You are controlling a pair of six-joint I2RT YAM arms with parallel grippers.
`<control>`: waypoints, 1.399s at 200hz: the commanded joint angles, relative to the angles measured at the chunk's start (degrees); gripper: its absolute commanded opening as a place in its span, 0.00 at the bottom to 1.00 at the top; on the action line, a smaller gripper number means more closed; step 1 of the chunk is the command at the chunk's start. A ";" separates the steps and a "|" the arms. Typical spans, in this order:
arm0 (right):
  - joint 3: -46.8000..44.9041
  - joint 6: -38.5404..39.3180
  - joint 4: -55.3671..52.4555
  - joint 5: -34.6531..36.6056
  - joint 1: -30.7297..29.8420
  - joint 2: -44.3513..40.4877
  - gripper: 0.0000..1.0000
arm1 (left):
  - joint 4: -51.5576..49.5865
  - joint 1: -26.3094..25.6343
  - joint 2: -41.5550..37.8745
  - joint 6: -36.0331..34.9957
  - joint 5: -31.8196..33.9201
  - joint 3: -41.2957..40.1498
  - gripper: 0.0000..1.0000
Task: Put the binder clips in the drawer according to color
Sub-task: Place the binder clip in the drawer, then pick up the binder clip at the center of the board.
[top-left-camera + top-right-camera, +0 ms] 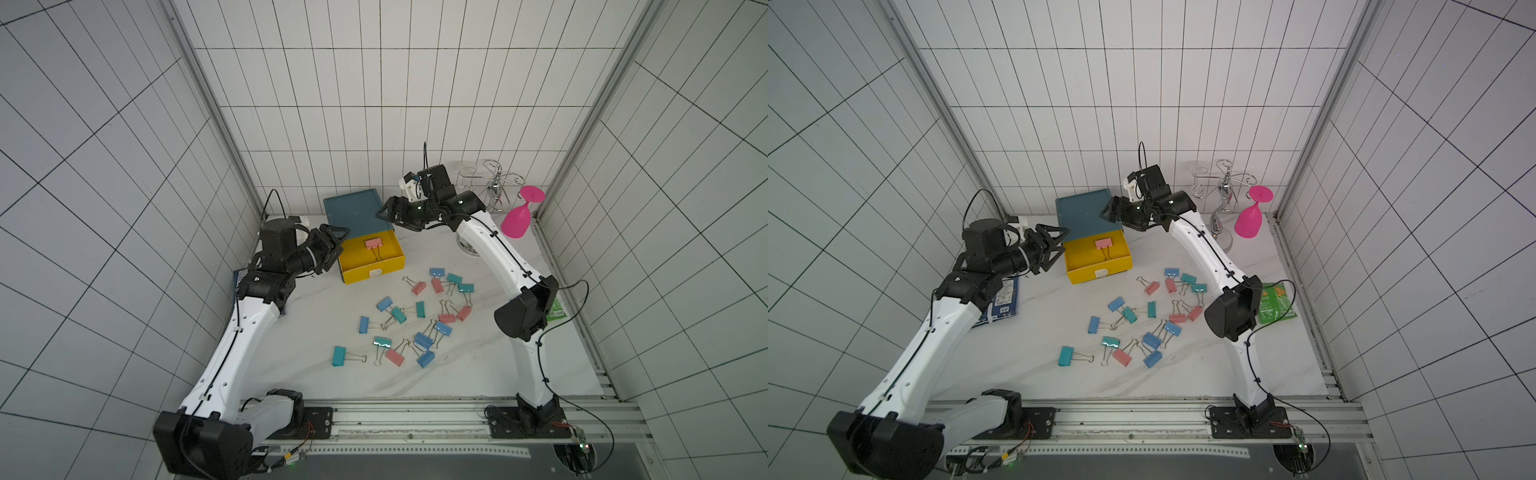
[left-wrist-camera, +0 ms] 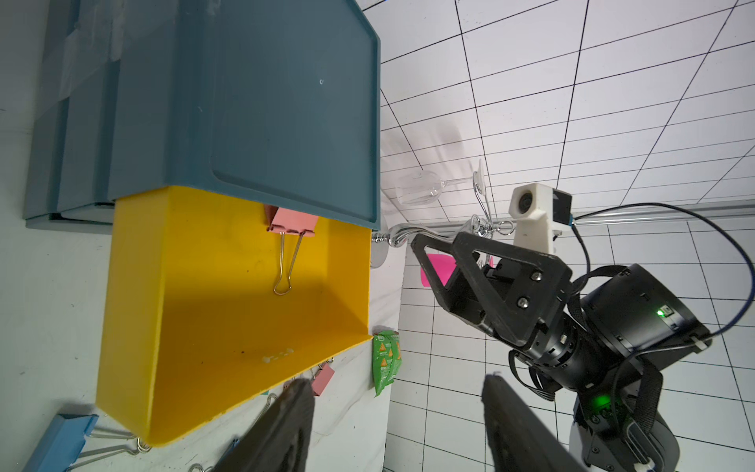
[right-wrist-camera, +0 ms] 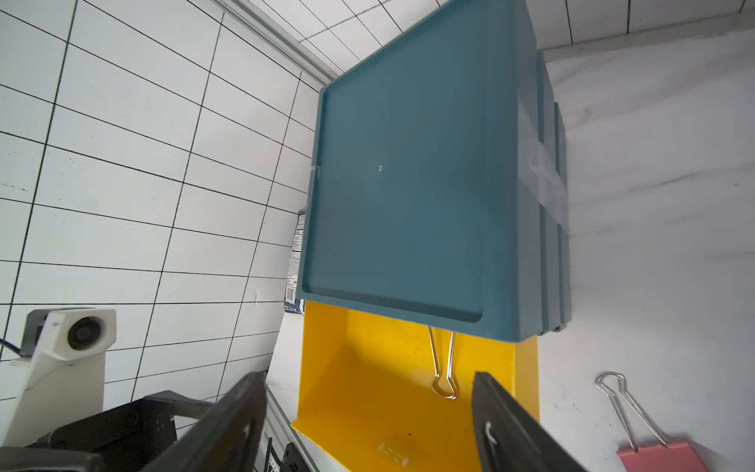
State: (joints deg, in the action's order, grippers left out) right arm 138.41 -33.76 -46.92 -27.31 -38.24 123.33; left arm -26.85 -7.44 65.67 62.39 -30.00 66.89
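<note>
- The dark-teal plastic three-drawer cabinet [image 1: 353, 210] stands at the back of the white marbled table top [image 1: 316, 382]. Its yellow top drawer [image 1: 374, 272] is pulled out; from above I can't see the lower drawers.
- One pink steel binder clip with silver wire handles [image 1: 374, 243] lies inside the yellow drawer near its back, handles pointing to the front.
- The loose binder clips [image 1: 399, 314], pink, light blue and teal, lie scattered on the table in front of the drawer. Several have their wire handles crossing a neighbour's.
- My right gripper [image 1: 384, 214] hangs above the cabinet's front corner beside the open drawer. Its fingers are spread wide with nothing between them.
- My left gripper [image 1: 336, 249] hangs above the drawer's other wall, fingers also spread and empty. It doesn't touch the wall.
- I expect the clips to be light and rigid, with smooth painted bodies that slide easily on the table.
- The wedge-shaped body could squirt out of a pinch on its sloped faces, so I'd close across its two flat ends.
- The thin handles swing loosely and may drag a tangled neighbour along, so I'd take an isolated clip first.
</note>
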 commanded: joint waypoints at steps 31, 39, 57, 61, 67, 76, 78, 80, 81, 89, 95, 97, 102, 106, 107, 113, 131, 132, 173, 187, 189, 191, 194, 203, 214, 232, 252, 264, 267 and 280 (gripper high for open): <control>-9.14 6.77 -10.61 13.02 1.90 -11.23 0.74 | -16.21 -1.67 -1.28 -12.93 7.10 6.60 0.68; -13.42 6.78 -11.37 14.82 2.64 -13.91 0.73 | -18.78 -3.10 -1.66 -14.81 9.18 7.13 0.68; -24.70 6.03 -11.62 17.60 4.74 -20.86 0.72 | -23.02 -7.81 -2.98 -17.41 14.07 7.08 0.68; -27.37 5.99 -11.62 18.41 5.15 -22.42 0.72 | -23.73 -9.06 -3.35 -17.67 15.16 6.82 0.68; -31.44 5.96 -11.53 19.69 5.75 -24.77 0.73 | -24.82 -10.99 -4.05 -17.82 16.79 6.34 0.68; -37.27 5.60 -11.42 20.90 6.83 -28.16 0.74 | -26.51 -13.99 -5.05 -17.38 19.08 5.63 0.68; -38.68 5.52 -11.37 21.07 7.10 -29.00 0.74 | -26.90 -14.59 -5.25 -17.21 19.45 5.47 0.68; -39.93 5.43 -11.25 21.29 7.36 -29.65 0.74 | -27.28 -15.29 -5.52 -16.95 19.87 5.27 0.68; -40.48 5.40 -11.21 21.40 7.46 -30.04 0.74 | -27.46 -15.61 -5.62 -16.82 20.06 5.18 0.68; -45.87 4.88 -10.56 22.16 8.68 -32.97 0.75 | -28.97 -18.15 -6.69 -15.47 21.47 4.23 0.67; -50.34 4.70 -9.36 22.46 9.56 -35.16 0.75 | -30.05 -20.09 -7.53 -14.13 22.74 3.23 0.67; -51.59 4.67 -8.90 22.41 9.97 -35.83 0.75 | -30.33 -20.87 -7.80 -13.48 23.31 2.87 0.67; -55.16 4.53 -7.71 22.38 10.76 -37.44 0.76 | -30.90 -22.76 -8.68 -11.70 24.72 1.77 0.67; -57.67 4.41 -6.90 22.11 11.58 -38.52 0.76 | -31.34 -24.26 -9.38 -10.08 25.88 0.88 0.67; -58.27 4.36 -6.71 22.07 11.73 -38.78 0.76 | -31.42 -24.58 -9.58 -9.74 26.18 0.61 0.67; -61.48 4.17 -5.51 21.46 13.07 -40.06 0.76 | -31.51 -26.89 -10.65 -7.15 27.47 -0.69 0.66; -68.75 3.79 -1.52 19.75 16.44 -41.84 0.73 | -32.47 -33.44 -13.11 -0.73 32.07 -3.94 0.66; -69.04 3.79 -1.34 19.66 16.62 -41.85 0.73 | -32.61 -33.83 -13.15 -0.31 32.31 -4.04 0.66; -73.62 4.06 2.77 20.65 19.68 -36.38 0.60 | -36.87 -40.66 -14.46 6.71 36.01 -5.60 0.65; -73.51 4.15 3.14 20.99 20.40 -33.89 0.57 | -36.67 -41.08 -14.69 7.95 35.88 -5.78 0.66; -73.49 4.21 3.21 20.94 20.46 -33.51 0.57 | -36.56 -41.05 -14.74 8.04 35.78 -5.76 0.65; -73.36 4.27 3.18 20.97 20.52 -33.15 0.56 | -36.35 -41.13 -14.70 8.13 35.79 -5.80 0.65; -73.21 4.43 3.18 20.98 20.59 -32.72 0.55 | -36.16 -41.16 -14.70 8.18 35.75 -5.88 0.65; -72.84 4.91 3.47 20.90 20.72 -31.61 0.54 | -35.15 -41.25 -14.56 8.21 35.50 -5.81 0.65; -72.53 5.73 4.21 20.43 20.70 -30.26 0.54 | -33.98 -41.38 -14.22 8.07 34.98 -5.81 0.65; -71.35 6.61 4.34 19.38 20.73 -27.22 0.49 | -33.18 -41.42 -13.74 6.99 33.98 -5.40 0.65; -70.34 7.64 6.00 17.53 20.69 -24.59 0.44 | -33.13 -41.42 -14.01 5.19 34.07 -5.19 0.65; -69.57 8.41 6.83 17.34 20.71 -23.00 0.42 | -33.04 -41.42 -14.85 4.77 34.71 -5.71 0.65; -69.31 8.56 6.85 17.37 20.68 -22.49 0.42 | -32.82 -41.42 -15.18 4.76 34.86 -6.03 0.65; -67.81 8.82 5.91 17.10 20.75 -20.30 0.38 | -31.98 -41.43 -16.85 5.89 35.31 -7.62 0.65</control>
State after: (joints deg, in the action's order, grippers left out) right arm 67.64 -26.76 -41.47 -9.17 -17.96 100.09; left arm -60.77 -48.66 51.46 68.47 3.70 61.14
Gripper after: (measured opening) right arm 0.405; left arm 0.653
